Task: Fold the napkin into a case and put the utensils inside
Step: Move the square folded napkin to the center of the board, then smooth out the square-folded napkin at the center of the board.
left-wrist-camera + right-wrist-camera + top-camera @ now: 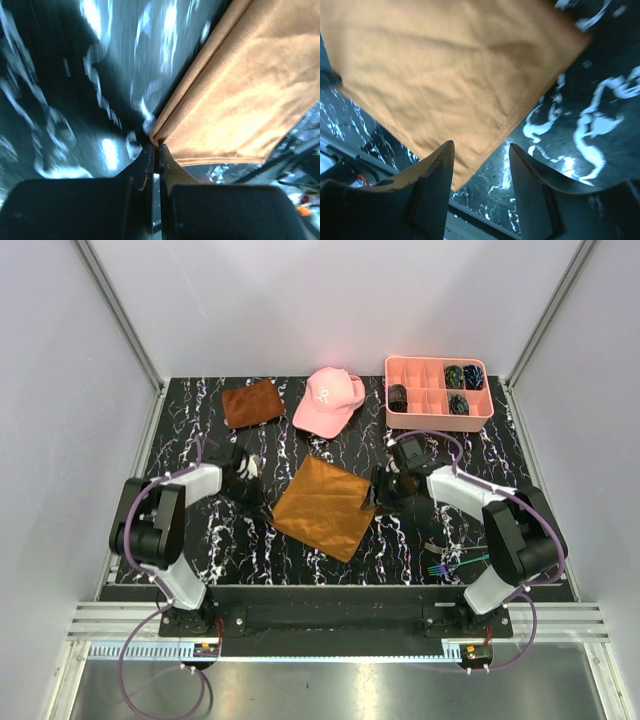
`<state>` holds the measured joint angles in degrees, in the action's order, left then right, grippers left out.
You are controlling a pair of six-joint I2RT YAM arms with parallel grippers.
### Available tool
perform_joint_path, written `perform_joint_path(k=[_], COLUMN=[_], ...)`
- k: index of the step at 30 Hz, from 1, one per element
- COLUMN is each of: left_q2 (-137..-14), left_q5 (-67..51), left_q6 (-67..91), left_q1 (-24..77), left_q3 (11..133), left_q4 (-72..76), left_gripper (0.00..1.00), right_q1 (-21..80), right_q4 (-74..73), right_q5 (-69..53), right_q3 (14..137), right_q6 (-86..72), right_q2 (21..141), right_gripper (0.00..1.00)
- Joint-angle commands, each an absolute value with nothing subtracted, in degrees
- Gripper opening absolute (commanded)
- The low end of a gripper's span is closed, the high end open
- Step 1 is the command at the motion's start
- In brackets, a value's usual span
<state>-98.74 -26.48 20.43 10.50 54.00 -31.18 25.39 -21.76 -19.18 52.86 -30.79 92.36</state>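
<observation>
The napkin (323,505) lies mid-table, nearly square with no marked long axis, its corners pointing to about nine and two o'clock; it is a soft caramel weave with a faint sheen, on the black, white-veined table (235,552); the left gripper (156,150) is pinched on the nine o'clock corner; the right gripper (481,147) has its jaws apart, over the right edge.

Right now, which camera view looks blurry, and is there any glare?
Left wrist view: the table is smeared by blur, its white veins stretched into bright streaks, while the napkin edge at the left gripper is fairly sharp. Right wrist view: the napkin weave is crisp, with shiny patches of glare on the table. Top view: sharp and evenly lit.
</observation>
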Motion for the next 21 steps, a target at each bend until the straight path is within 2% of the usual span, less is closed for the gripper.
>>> perform_joint_path(k=[1, 8, 13, 17, 21], left_q2=[-91.8, -79.1, -70.1, -67.3, -69.2], left_q5=[-29.2, -25.9, -20.3, -18.3, -18.5], left_q6=[32.2, 52.1, 56.9, 56.6, 56.7], left_q1=[12.0, 19.7, 20.8, 20.9, 20.9], left_q3=[44.0, 23.9, 17.1, 16.6, 16.8], left_q4=[-19.8, -1.8, 0.5, -1.8, -1.6], left_gripper=[0.00, 0.00, 0.00, 0.00, 0.00], right_q1=[23.3, 22.8, 22.1, 20.6, 20.0], right_q4=[-24.6, -26.9, -28.1, -27.6, -27.2], right_q5=[-15.7, -13.8, -12.2, -12.8, -13.7], right_q3=[57.7, 64.1, 67.6, 70.8, 73.8], right_q6=[-26.4, -22.9, -21.9, -21.2, -20.7], right_q2=[92.8, 98.0, 99.3, 103.6, 107.5], right_gripper=[0.56, 0.57, 0.52, 0.37, 0.30])
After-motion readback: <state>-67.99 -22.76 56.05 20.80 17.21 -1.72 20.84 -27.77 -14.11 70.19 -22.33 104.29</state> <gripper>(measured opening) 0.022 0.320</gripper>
